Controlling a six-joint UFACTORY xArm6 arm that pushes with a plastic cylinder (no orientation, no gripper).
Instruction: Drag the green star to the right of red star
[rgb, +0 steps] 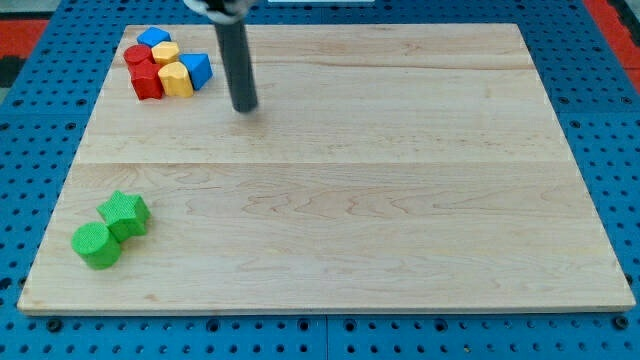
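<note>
The green star (125, 213) lies near the view's bottom left on the wooden board (400, 200), touching a green cylinder (96, 245) just below and left of it. The red star (146, 80) sits in a tight cluster at the view's top left, with a red cylinder (137, 55) above it. My tip (244, 107) rests on the board to the right of that cluster, a short gap from the blue block, and far above and right of the green star.
The top-left cluster also holds a blue block (154, 37) at its top, a yellow block (165, 52), a yellow block (176, 78) and a blue block (197, 68) on its right side. Blue pegboard (40, 150) surrounds the board.
</note>
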